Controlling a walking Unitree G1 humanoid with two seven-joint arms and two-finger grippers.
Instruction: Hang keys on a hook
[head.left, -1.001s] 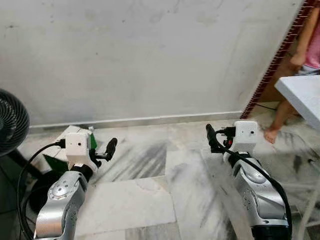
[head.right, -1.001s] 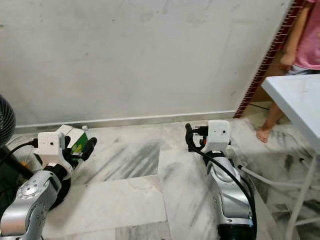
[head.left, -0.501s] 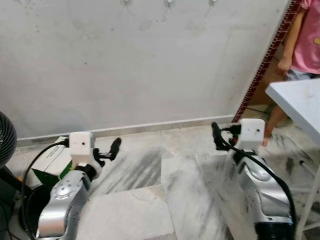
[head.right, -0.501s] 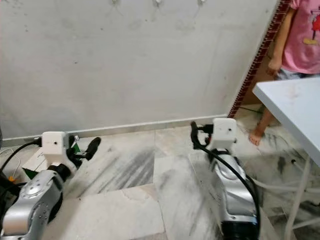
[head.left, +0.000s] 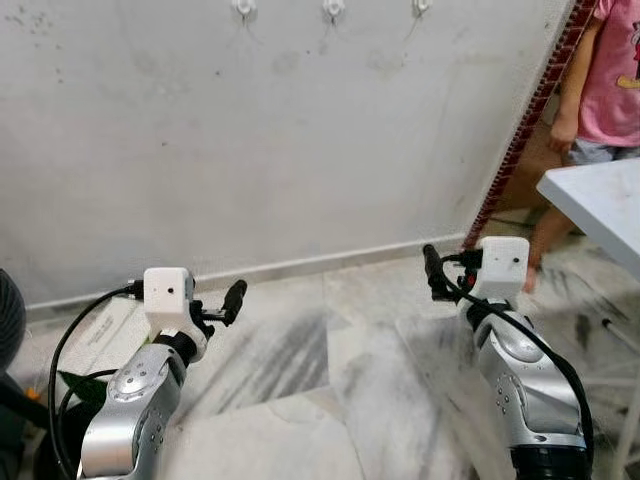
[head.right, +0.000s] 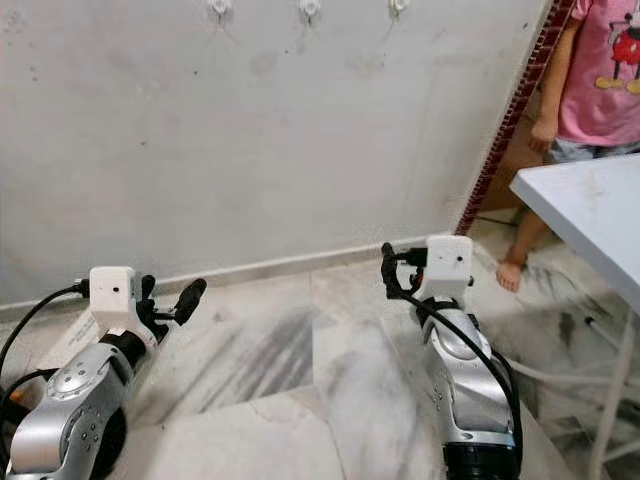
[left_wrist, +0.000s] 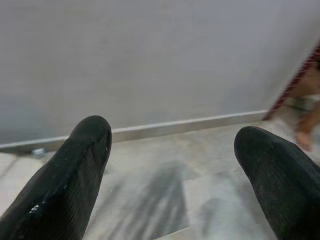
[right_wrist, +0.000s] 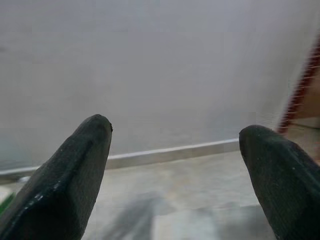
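Note:
Three small white hooks (head.left: 333, 8) sit in a row high on the pale wall. Both arms are held out low in front of me, well below the hooks. My left gripper (head.left: 233, 298) is open over the marble floor, and the left wrist view shows its two black fingertips (left_wrist: 87, 137) wide apart with nothing between them. My right gripper (head.left: 432, 270) is open too, its fingertips (right_wrist: 92, 132) spread and empty, pointing at the wall's base.
A person in a pink shirt (head.left: 612, 75) stands barefoot at the right by a brick-red door edge (head.left: 520, 120). A white table (head.left: 600, 200) juts in at the right. A black fan (head.left: 8, 320) and a green-and-white box (head.left: 95, 345) are at the left.
The camera has tilted upward and moved closer to the wall, bringing the hooks into the top of the picture. Both arms have moved a little with fingers spread.

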